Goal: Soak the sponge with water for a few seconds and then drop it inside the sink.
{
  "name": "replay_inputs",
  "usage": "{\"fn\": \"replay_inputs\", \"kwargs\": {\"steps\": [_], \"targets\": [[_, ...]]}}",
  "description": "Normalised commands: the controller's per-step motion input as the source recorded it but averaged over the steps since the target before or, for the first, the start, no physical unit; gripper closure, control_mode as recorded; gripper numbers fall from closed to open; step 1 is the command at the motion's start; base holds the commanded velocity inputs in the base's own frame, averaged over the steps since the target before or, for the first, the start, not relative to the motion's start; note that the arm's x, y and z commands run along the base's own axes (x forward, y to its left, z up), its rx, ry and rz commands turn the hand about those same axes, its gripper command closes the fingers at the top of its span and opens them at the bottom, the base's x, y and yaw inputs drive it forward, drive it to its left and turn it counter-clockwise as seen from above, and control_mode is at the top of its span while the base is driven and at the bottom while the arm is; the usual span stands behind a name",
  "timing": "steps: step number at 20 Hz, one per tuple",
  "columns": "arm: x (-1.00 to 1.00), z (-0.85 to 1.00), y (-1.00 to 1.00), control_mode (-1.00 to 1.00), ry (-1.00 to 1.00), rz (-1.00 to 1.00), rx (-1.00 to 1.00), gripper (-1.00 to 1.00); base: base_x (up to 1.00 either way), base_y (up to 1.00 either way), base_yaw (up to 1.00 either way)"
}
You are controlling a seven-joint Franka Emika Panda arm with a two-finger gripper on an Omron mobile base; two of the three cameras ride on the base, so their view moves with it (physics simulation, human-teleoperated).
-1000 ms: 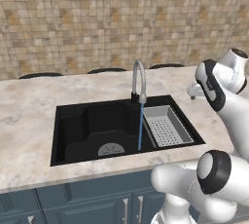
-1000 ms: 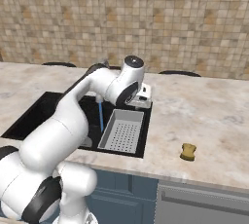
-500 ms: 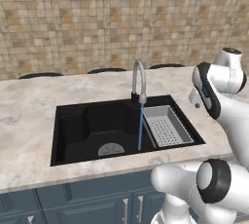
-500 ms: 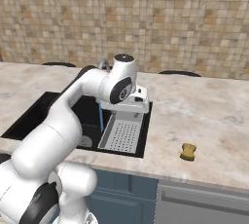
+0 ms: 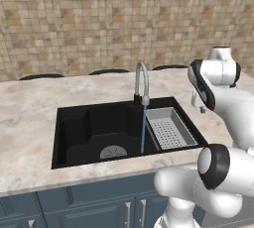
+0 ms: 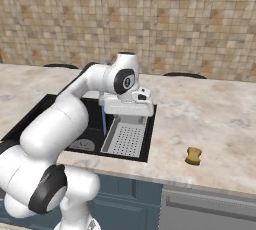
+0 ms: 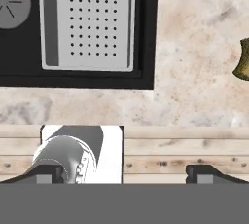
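Observation:
The yellow-orange sponge [image 6: 193,156] lies on the counter to the right of the sink, near the front edge; in the hand view the sponge [image 7: 242,60] is cut by the right border. My gripper [image 6: 128,113] hangs open and empty over the counter's front edge, pointing down, well left of the sponge. Its fingertips [image 7: 48,172] stand wide apart around the gripper's middle [image 7: 127,173]. The gripper [image 5: 201,107] also appears at the right of the left base view. Water [image 5: 143,128] runs in a thin blue stream from the silver faucet [image 5: 141,81] into the black sink [image 5: 94,128].
A grey perforated strainer tray [image 5: 166,128] sits in the sink's right part, ahead of the hand, seen too as the tray [image 7: 87,21]. The round drain [image 5: 113,151] lies left of the stream. Marble counter [image 6: 210,119] stretches right, backed by a tiled wall.
The wrist has turned and the hand has shifted a little towards the sink side. The jaws stay open, the sponge lies where it was and the water keeps running.

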Motion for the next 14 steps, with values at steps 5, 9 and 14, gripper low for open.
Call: {"fn": "replay_inputs", "kwargs": {"steps": [5, 9, 14], "targets": [[0.00, -0.28, -0.27, -1.00, 0.07, -0.04, -0.01, -1.00, 0.00, 0.00, 0.00], [0.00, -0.32, -0.19, -1.00, -0.06, -0.02, 0.00, -1.00, 0.00, 0.00, 0.00], [0.00, -0.22, -0.03, -1.00, -0.16, -0.01, 0.00, -1.00, 0.00, 0.00, 0.00]]}}
